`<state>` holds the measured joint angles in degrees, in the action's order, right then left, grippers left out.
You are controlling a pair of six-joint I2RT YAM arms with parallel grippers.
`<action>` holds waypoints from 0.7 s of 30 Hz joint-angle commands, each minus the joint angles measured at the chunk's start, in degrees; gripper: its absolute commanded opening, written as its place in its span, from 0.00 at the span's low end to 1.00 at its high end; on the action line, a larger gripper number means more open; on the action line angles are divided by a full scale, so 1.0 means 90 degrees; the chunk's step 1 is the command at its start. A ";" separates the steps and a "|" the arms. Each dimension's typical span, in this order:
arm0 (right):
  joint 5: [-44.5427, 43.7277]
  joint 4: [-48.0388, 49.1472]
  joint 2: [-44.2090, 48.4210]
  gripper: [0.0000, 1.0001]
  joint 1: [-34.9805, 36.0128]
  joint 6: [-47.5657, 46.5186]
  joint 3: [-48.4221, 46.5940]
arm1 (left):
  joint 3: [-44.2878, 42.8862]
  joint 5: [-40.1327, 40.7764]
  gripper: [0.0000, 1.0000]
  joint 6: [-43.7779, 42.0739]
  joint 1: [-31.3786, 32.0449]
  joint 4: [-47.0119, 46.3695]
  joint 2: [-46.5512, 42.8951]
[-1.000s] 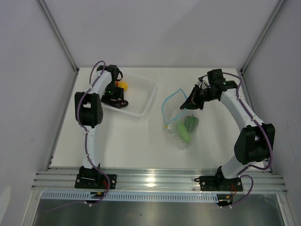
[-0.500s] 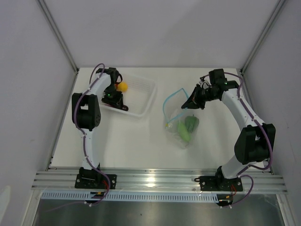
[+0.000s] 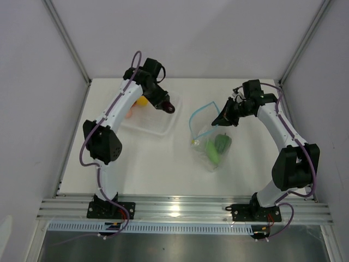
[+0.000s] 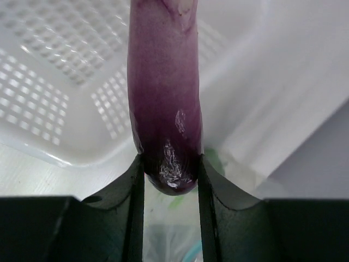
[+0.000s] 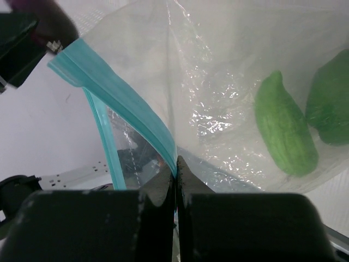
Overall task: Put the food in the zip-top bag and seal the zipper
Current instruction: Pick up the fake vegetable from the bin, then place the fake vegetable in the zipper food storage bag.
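Left end effector (image 4: 170, 172) now raised from tray (image 3: 161, 129), gripping purple eggplant (image 4: 163, 93)

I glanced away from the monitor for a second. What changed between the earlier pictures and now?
The left gripper, earlier down in the tray, closed on the purple eggplant, lifted it out and swung toward the bag. Unchanged: the right gripper stays shut on the bag's blue zipper edge, holding the mouth up, with the cucumber and green pepper inside.
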<state>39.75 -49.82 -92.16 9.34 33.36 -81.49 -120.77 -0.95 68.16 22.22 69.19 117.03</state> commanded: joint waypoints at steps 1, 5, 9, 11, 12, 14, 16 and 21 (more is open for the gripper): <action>-0.0265 0.0038 0.0279 0.00 -0.0003 -0.0250 -0.0213 | -0.0029 -0.0761 0.01 -0.1563 0.0324 -0.0566 -0.0678; -0.0500 -0.0001 0.0289 0.00 0.0016 -0.0377 -0.0213 | 0.0596 -0.2100 0.01 -0.2864 0.0617 -0.1389 -0.1235; -0.0899 -0.0128 0.0269 0.00 0.0075 -0.0591 -0.0271 | 0.1240 -0.2947 0.00 -0.3908 0.1036 -0.1808 -0.1957; -0.1046 -0.0186 0.0260 0.00 0.0153 -0.0660 -0.0359 | 0.1775 -0.3359 0.01 -0.4154 0.1173 -0.2081 -0.2376; -0.1163 -0.0245 0.0240 0.00 0.0192 -0.0718 -0.0388 | 0.1885 -0.3825 0.01 -0.4252 0.1251 -0.2072 -0.2466; -0.1223 -0.0284 0.0221 0.00 0.0289 -0.0768 -0.0496 | 0.2450 -0.4316 0.01 -0.4292 0.1349 -0.2237 -0.2719; -0.1311 -0.0294 0.0220 0.00 0.0338 -0.0797 -0.0525 | 0.2762 -0.4717 0.01 -0.4360 0.1408 -0.2287 -0.2866; -0.1623 -0.0391 0.0220 0.00 0.0553 -0.0953 -0.0691 | 0.2971 -0.5353 0.01 -0.4419 0.1457 -0.1900 -0.2819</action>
<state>28.23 -52.31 -91.92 13.02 27.03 -84.38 -94.08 -41.93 31.22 35.35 51.29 91.83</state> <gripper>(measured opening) 0.002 0.367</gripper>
